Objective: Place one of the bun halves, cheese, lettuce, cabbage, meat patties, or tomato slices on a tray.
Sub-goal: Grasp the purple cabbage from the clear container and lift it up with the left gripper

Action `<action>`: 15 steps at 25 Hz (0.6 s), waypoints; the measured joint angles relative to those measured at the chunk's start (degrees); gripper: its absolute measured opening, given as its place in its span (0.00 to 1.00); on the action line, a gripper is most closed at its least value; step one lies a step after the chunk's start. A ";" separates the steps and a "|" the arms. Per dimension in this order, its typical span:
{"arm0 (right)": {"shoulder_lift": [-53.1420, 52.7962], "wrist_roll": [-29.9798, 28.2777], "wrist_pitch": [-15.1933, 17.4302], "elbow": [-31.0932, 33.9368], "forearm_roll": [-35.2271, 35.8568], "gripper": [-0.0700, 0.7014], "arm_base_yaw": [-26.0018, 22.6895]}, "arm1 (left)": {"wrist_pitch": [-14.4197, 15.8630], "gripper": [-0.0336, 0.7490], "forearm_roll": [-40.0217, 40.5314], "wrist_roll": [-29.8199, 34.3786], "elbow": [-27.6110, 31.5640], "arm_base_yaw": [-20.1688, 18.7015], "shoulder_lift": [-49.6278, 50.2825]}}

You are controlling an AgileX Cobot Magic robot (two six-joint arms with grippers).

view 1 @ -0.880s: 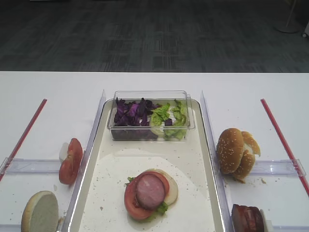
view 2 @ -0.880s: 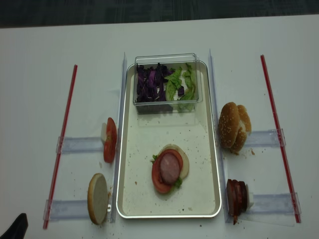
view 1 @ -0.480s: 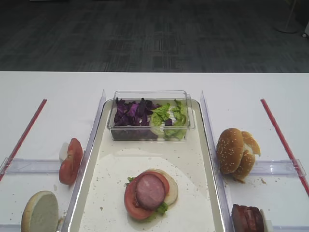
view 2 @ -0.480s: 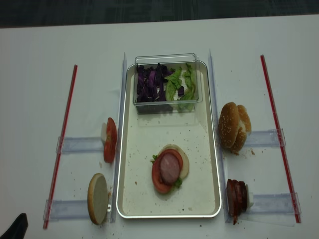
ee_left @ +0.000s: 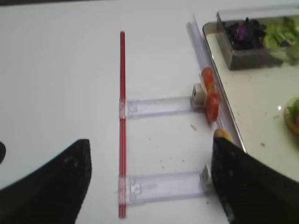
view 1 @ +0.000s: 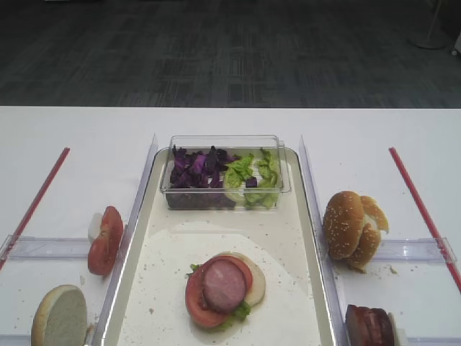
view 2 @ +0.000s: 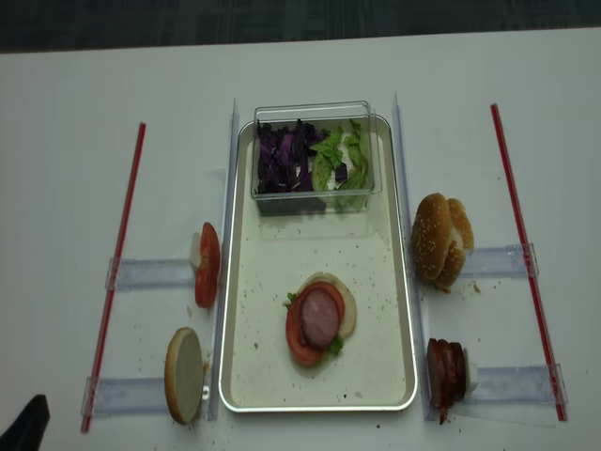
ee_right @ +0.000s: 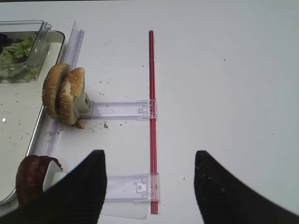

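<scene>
Clear tub [view 1: 225, 171] blocks the tray's [view 1: 302, 303] far end.

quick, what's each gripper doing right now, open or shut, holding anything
Left gripper: jaws open, holding nothing, over the table beside the tray.
Right gripper: jaws open, holding nothing, over the table right of the bun halves.
</scene>
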 joint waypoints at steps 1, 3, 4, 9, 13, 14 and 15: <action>0.00 0.00 0.00 0.00 0.00 0.67 0.00 | -1.45 0.67 0.00 0.00 -0.22 0.00 0.00; 0.00 0.00 0.00 0.00 0.00 0.67 0.00 | -6.03 0.67 0.00 0.11 -0.22 0.00 0.00; 0.00 0.00 0.00 0.00 0.00 0.67 0.00 | -8.65 0.67 -0.15 0.35 -0.22 0.00 0.00; 0.00 0.00 0.00 0.00 0.00 0.67 0.00 | -18.58 0.67 -1.61 1.43 -0.30 0.00 4.19; 0.00 0.00 0.00 0.00 0.00 0.67 0.00 | -24.45 0.67 -3.48 3.56 -0.30 0.00 13.56; 0.00 0.00 0.00 0.00 0.00 0.67 0.00 | -26.23 0.67 -3.98 4.49 -0.30 0.00 16.52; 0.00 0.00 0.00 0.00 0.00 0.67 0.00 | -28.14 0.67 -4.51 5.07 -0.30 0.00 19.63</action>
